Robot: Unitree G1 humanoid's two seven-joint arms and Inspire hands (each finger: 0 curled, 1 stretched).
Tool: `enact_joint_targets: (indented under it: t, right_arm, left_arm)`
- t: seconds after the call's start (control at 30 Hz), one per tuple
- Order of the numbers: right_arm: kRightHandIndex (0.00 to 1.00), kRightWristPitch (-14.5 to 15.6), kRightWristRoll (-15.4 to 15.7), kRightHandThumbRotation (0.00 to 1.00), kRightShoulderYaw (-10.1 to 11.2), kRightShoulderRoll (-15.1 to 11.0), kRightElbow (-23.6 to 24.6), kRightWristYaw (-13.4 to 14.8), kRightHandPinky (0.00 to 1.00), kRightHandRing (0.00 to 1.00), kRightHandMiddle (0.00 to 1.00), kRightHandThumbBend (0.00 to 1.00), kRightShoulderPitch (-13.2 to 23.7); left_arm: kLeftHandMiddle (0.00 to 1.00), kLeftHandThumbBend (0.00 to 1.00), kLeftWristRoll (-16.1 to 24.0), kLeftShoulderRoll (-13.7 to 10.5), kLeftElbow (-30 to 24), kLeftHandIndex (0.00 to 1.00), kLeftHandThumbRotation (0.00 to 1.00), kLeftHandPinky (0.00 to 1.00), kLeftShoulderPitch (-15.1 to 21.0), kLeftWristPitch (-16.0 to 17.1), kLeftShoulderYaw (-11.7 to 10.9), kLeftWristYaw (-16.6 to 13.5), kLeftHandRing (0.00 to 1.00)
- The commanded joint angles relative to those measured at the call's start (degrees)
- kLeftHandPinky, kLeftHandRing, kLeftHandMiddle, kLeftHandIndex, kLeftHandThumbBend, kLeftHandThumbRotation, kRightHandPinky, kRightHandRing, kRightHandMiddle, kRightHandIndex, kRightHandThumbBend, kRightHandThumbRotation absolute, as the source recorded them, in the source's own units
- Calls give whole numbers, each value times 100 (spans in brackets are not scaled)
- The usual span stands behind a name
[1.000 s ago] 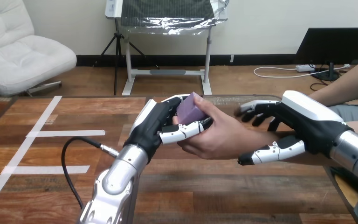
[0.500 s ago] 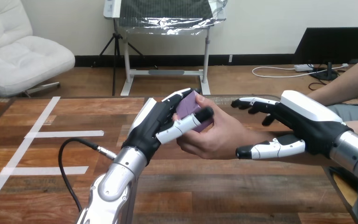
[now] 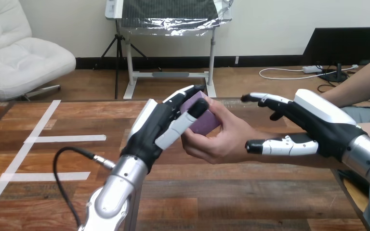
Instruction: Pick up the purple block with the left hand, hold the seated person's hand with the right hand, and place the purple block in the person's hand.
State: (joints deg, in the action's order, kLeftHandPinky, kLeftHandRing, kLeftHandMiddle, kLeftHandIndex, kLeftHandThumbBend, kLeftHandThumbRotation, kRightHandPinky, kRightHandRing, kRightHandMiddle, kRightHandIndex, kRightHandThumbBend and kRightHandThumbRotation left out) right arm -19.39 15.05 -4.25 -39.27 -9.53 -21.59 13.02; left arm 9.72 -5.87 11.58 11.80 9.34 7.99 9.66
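The purple block (image 3: 201,117) lies in the person's hand (image 3: 224,137) at the middle of the table, the person's thumb resting on its top edge. My left hand (image 3: 156,127) stands against the block's left side, open, with its thumb lying straight along the block's face and its fingers behind it. My right hand (image 3: 318,122) hovers open at the person's wrist. Its fingers are spread out above the wrist and its thumb reaches along under it, none of them curled round it.
A black cable (image 3: 72,153) loops on the wooden table (image 3: 231,202) beside my left forearm. White tape lines (image 3: 67,138) mark the table's left part. The person's forearm comes in from the right edge.
My left thumb has uncurled from the block and now lies straight. The person's thumb has stayed on the block. My right hand's fingers have straightened and lifted slightly.
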Motion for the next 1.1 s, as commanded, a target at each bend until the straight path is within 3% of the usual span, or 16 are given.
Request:
enact_joint_targets:
  t: [0.0,0.3,0.53,0.73,1.07]
  right_arm:
    - [93,-19,-163,87,-31,317,-223,64,73,89,92,96,-100]
    - [94,-43,-377,88,23,468,-180,71,71,86,91,97,-181]
    - [92,-307,-590,89,108,646,-194,180,71,85,89,96,-266]
    - [91,-346,-860,90,214,825,-34,245,72,85,89,96,-423]
    - [90,-909,-1383,94,398,1215,88,379,75,85,88,92,-649]
  left_arm:
    - [88,93,-49,-102,-599,87,100,86,-57,258,-133,-98,90]
    - [87,80,-249,-92,-940,85,100,88,-410,384,-289,-182,89]
    - [85,80,-439,-33,-1266,83,100,86,-712,371,-422,-279,86]
    - [84,81,-577,-19,-1551,82,100,84,-987,463,-507,-325,85]
    - [84,78,-650,-52,-2279,82,100,83,-1539,521,-642,-375,84]
